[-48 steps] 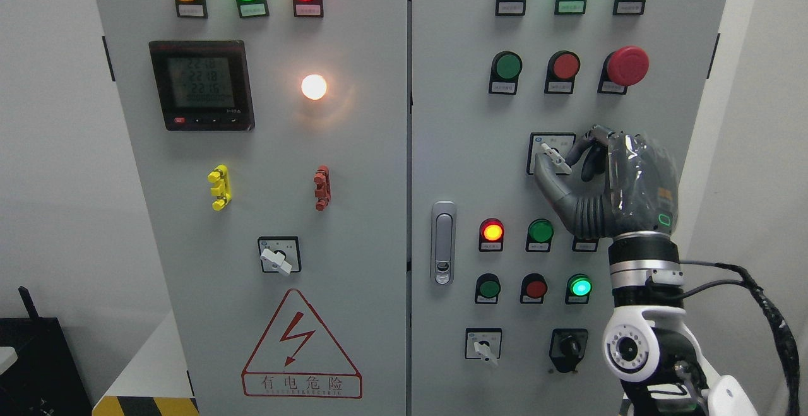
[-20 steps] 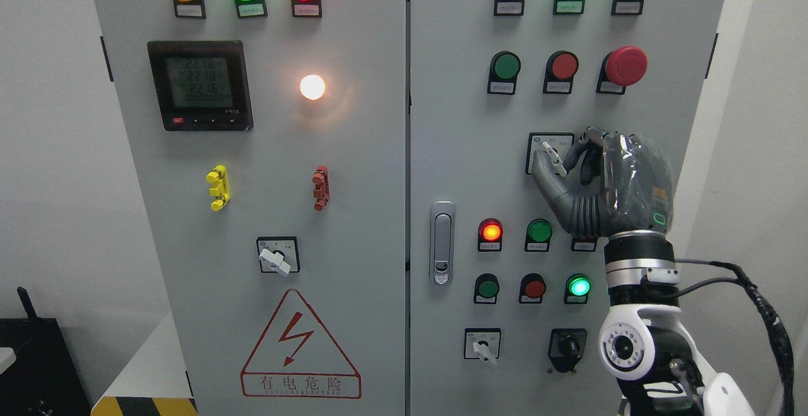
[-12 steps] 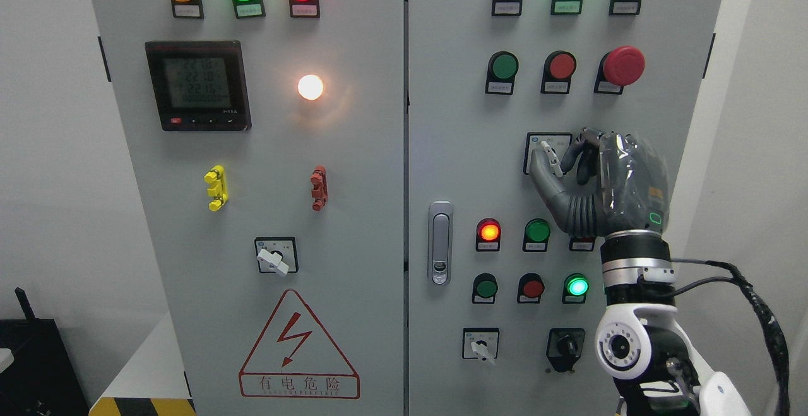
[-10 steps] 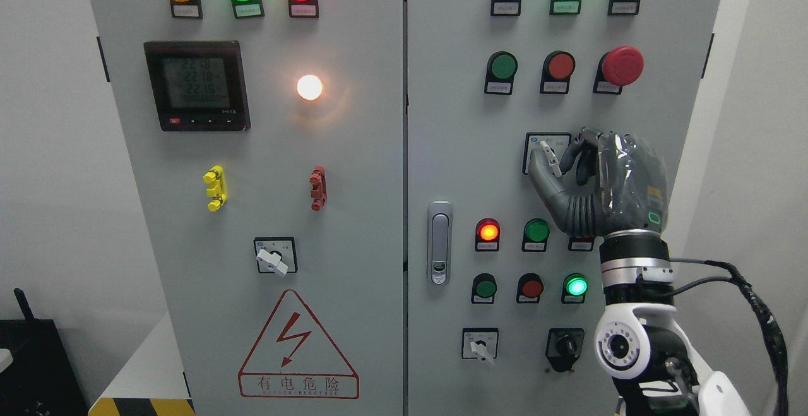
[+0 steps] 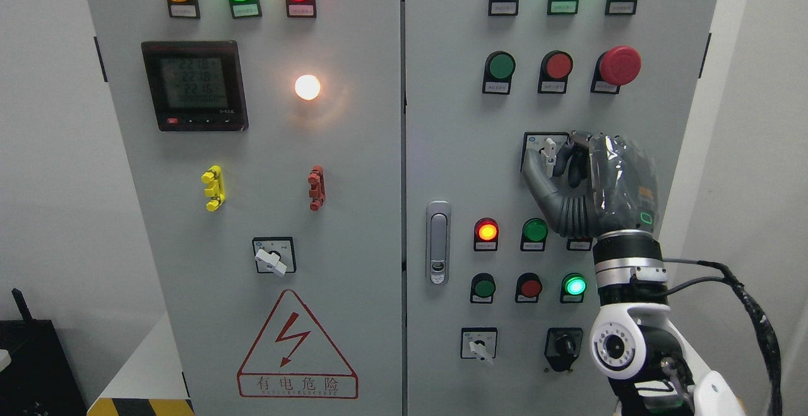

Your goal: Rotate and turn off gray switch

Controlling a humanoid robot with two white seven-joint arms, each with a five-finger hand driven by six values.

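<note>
The gray switch [image 5: 550, 154] is a pale rotary handle on a square plate on the right cabinet door, mid-height. Its handle now stands nearly upright. My right hand [image 5: 555, 158], dark grey with a shiny plastic cover, comes up from the lower right and pinches the handle between thumb [image 5: 533, 173] and curled fingers [image 5: 576, 151]. Part of the plate is hidden behind the hand. My left arm does not show.
Round lamps and push buttons surround the switch, with a red mushroom button [image 5: 619, 65] above it and a lit red lamp [image 5: 486, 231] below. A door latch [image 5: 437, 242] sits left. Three more rotary switches [image 5: 478, 344] [image 5: 272, 256] and a meter [image 5: 194, 85] are on the panels.
The switch handle has turned from a slant pointing down-right to nearly vertical, with my right hand twisting on it. The whole view has drifted slightly left.
</note>
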